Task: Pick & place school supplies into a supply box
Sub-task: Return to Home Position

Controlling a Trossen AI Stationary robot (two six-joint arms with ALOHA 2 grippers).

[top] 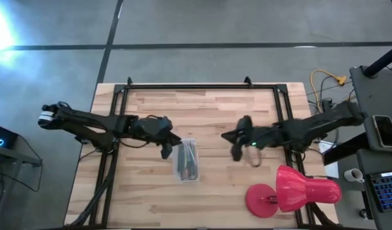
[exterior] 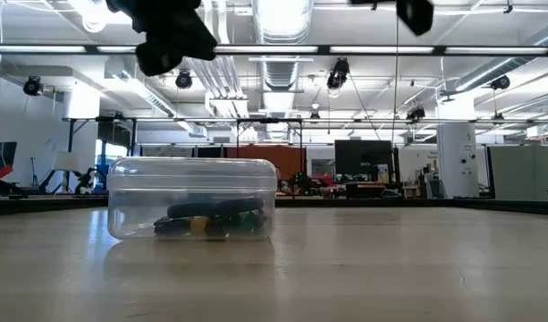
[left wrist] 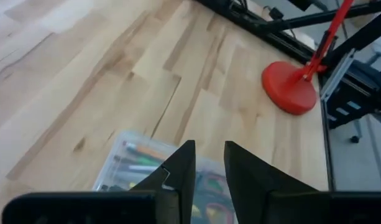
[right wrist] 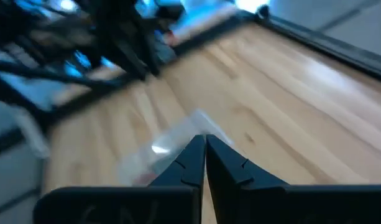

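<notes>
Two matte-black jointed arms over the worktop (top: pixel 208 185), left arm (top: pixel 96 122) with a pale cap (top: pixel 47 117) past the worktop's edge, right arm (top: pixel 311 124) with a small green light (top: pixel 253 144), left hand (top: pixel 165 150) and right hand (top: pixel 236 147) with dark wedge-shaped fingers (left wrist: pixel 178 174)

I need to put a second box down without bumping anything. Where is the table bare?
Bare: the wide strip of table between the black frame rail and both arms, and the wood between the supply box and the lamp base. Crowded: the middle, where the left gripper and right gripper flank the box.
</notes>
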